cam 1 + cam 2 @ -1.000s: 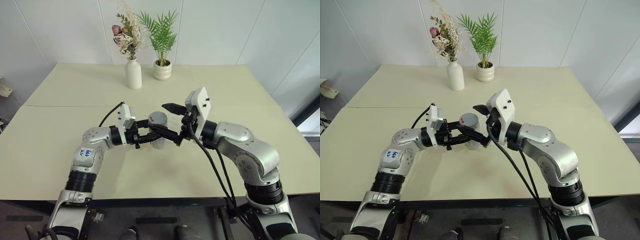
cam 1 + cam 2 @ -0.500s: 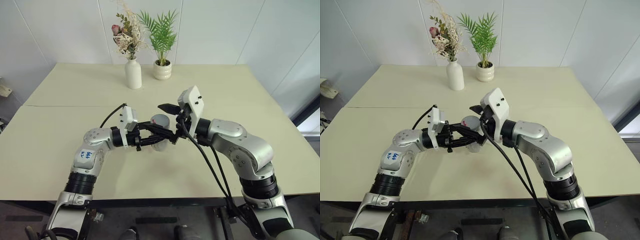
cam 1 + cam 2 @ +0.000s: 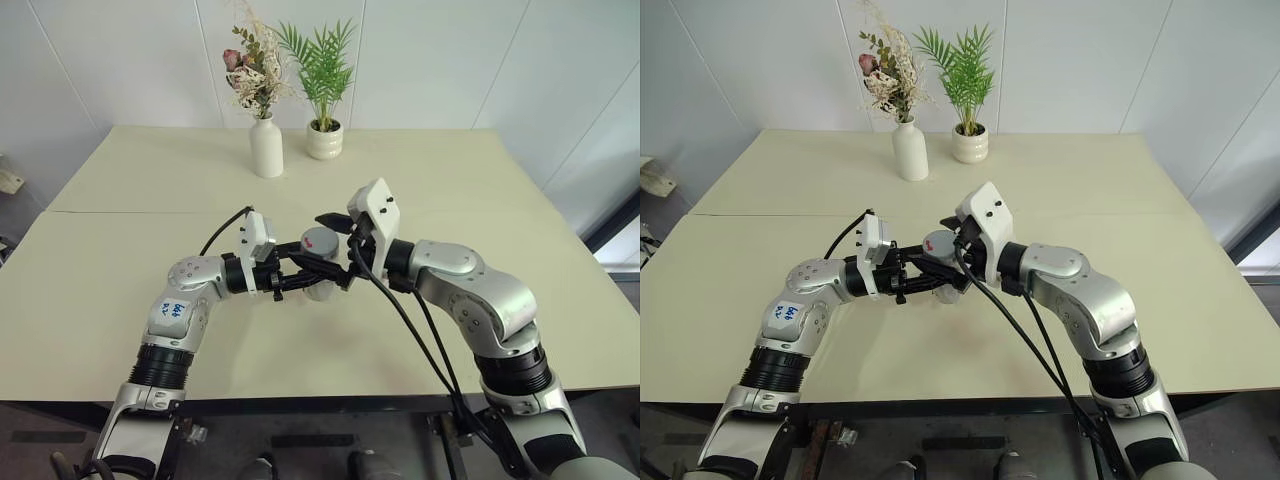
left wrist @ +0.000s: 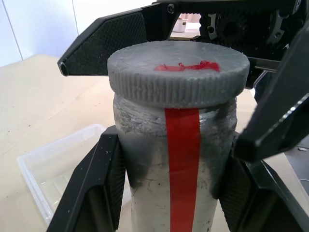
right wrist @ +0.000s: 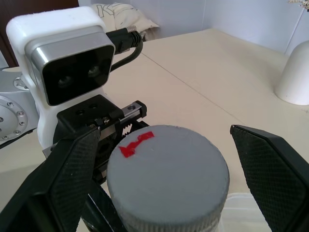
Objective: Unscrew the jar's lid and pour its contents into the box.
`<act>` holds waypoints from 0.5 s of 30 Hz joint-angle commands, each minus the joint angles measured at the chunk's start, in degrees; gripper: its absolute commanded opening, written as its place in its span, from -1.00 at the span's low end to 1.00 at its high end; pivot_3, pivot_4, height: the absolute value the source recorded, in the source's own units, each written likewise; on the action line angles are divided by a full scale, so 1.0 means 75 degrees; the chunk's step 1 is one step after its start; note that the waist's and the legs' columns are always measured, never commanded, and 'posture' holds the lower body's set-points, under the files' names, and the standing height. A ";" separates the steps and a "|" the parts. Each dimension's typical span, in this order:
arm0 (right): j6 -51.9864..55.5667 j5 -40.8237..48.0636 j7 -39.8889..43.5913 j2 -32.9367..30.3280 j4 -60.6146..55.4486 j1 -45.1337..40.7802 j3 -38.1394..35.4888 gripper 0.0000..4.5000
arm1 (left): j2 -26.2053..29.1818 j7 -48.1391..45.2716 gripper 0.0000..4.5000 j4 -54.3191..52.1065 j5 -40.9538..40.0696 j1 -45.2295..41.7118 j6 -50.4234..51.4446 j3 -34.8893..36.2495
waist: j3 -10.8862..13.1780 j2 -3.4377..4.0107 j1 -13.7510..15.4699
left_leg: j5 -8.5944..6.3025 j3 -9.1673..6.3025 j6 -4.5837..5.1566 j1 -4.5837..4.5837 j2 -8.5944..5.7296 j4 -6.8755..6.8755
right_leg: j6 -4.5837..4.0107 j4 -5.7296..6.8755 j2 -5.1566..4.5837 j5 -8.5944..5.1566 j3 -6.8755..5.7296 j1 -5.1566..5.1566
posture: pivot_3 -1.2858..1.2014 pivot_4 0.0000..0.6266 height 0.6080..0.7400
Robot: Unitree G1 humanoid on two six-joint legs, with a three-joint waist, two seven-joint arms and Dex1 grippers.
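Grey lid [image 4: 177, 71] still seated on the jar [image 4: 176, 164], which the left gripper [image 4: 169, 179] clamps above the table; right gripper [image 5: 166, 164] straddles the lid, jaws wide, not yet gripping. Unscrewing and pouring into the box [image 4: 53, 169] remain

Pretty bright, even light all over, soft shadows on the tabletop [image 3: 120, 260], wrist views sharp up close, background blurry.

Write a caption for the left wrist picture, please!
Left gripper holds the jar, lid on, while the open right gripper straddles the lid.
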 commanded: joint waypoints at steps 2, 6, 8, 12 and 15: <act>-0.0193 -0.0019 0.0079 0.0048 -0.0116 -0.0199 -0.0075 1.00 | 0.0035 0.0012 -0.04 -0.0360 -0.0092 -0.0056 -0.0080 0.0049 | 0.0000 0.0000 0.0000 | 0.0000 0.0000 0.0000 0.0000 0.0000 0.0000 | 0.0000 0.0000 0.0000 0.0000 0.0000 0.0000 | 0.03 -0.52 1.00; -0.0158 0.0028 0.0096 0.0080 -0.0129 -0.0219 -0.0081 0.75 | 0.0042 0.0037 -0.04 -0.0349 -0.0077 -0.0053 -0.0088 0.0058 | 0.0000 0.0000 -0.0001 | 0.0000 0.0000 0.0000 0.0000 0.0000 0.0000 | -0.0001 -0.0001 0.0000 -0.0001 0.0000 0.0000 | 0.03 -0.52 1.00; -0.0149 0.0036 0.0117 0.0079 -0.0139 -0.0202 -0.0065 0.46 | 0.0042 0.0044 -0.04 -0.0336 -0.0070 -0.0056 -0.0097 0.0060 | 0.0000 0.0000 -0.0001 | 0.0000 0.0000 0.0000 0.0000 0.0000 -0.0001 | -0.0001 -0.0001 0.0000 -0.0001 0.0000 0.0000 | 0.03 -0.52 1.00; -0.0172 0.0014 0.0162 0.0067 -0.0185 -0.0121 -0.0013 0.15 | 0.0042 0.0067 -0.04 -0.0329 -0.0067 -0.0049 -0.0111 0.0072 | 0.0000 0.0000 0.0000 | 0.0000 0.0000 0.0000 0.0000 0.0000 -0.0001 | -0.0001 -0.0001 0.0000 -0.0001 0.0000 0.0000 | 0.03 -0.52 1.00; -0.0177 0.0020 0.0203 0.0062 -0.0156 -0.0120 -0.0017 0.15 | 0.0052 0.0061 -0.04 -0.0330 -0.0083 -0.0043 -0.0094 0.0084 | 0.0000 0.0000 -0.0001 | 0.0000 0.0000 0.0000 0.0000 0.0000 -0.0001 | -0.0001 -0.0001 0.0000 -0.0001 0.0000 0.0000 | 0.03 -0.52 1.00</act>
